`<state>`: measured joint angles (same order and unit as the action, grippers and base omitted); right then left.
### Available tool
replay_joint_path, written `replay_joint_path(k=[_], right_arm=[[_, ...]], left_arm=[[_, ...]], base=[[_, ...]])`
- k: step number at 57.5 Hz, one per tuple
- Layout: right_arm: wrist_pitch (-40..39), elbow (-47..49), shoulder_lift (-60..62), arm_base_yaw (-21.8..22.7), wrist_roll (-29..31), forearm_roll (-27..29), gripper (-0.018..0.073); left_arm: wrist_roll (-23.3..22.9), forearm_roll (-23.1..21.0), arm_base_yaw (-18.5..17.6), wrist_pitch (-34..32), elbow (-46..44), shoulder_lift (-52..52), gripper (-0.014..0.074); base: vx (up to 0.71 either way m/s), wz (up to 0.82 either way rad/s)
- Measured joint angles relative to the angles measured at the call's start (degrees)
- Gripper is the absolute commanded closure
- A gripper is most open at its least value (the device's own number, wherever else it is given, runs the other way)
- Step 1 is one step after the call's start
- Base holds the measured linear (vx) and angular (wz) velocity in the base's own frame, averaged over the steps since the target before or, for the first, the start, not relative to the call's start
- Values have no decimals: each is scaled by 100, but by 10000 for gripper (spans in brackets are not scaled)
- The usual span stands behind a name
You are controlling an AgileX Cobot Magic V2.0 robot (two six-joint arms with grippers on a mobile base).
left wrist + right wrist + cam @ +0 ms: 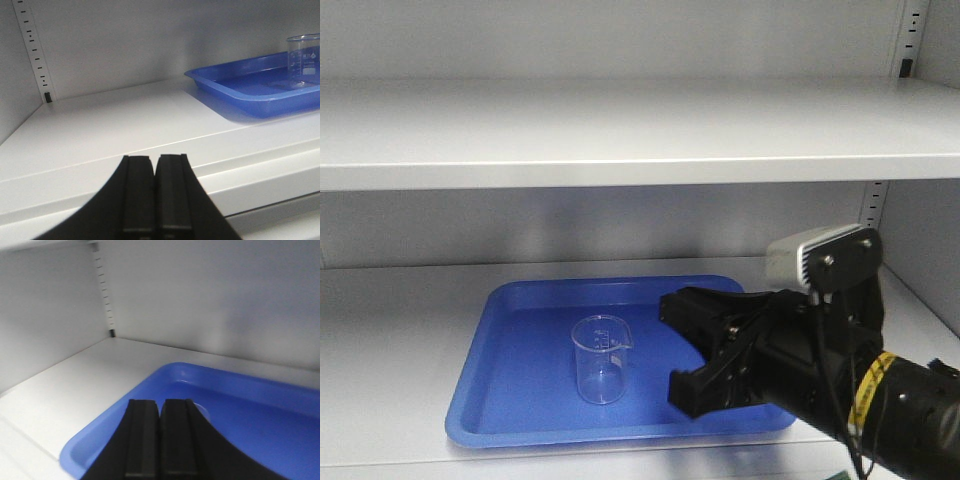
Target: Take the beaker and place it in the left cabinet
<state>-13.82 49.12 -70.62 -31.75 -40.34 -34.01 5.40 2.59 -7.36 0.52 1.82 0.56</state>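
The clear glass beaker stands upright in a blue tray on the lower shelf of the grey cabinet. My right gripper is over the tray's right half, a little to the right of the beaker and apart from it. In the right wrist view its jaws are together and empty, and the beaker's rim peeks out just behind the right finger. My left gripper is shut and empty at the shelf's front edge, left of the tray and far from the beaker.
An upper shelf hangs close above the tray. Slotted rails run up the back corners. The cabinet's right wall is near my right arm. Bare shelf lies left of the tray.
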Motion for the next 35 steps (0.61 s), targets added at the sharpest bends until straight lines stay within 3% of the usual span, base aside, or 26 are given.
replay_joint_path(k=[6, 12, 16, 35], right_arm=[[920, 0, 158, 0, 1125, 1360, 565], [1624, -44, 401, 183, 2458, 2303, 565], [1706, -195, 665, 440, 3003, 2779, 565], [471, -2244, 2779, 2204, 3255, 3401, 565]], left_arm=[[0, 0, 0, 0, 0, 0, 595], [0, 0, 0, 0, 0, 0, 595], [0, 0, 0, 0, 0, 0, 595], [0, 0, 0, 0, 0, 0, 595]], base=[[0, 0], [0, 0], [0, 0], [0, 0]])
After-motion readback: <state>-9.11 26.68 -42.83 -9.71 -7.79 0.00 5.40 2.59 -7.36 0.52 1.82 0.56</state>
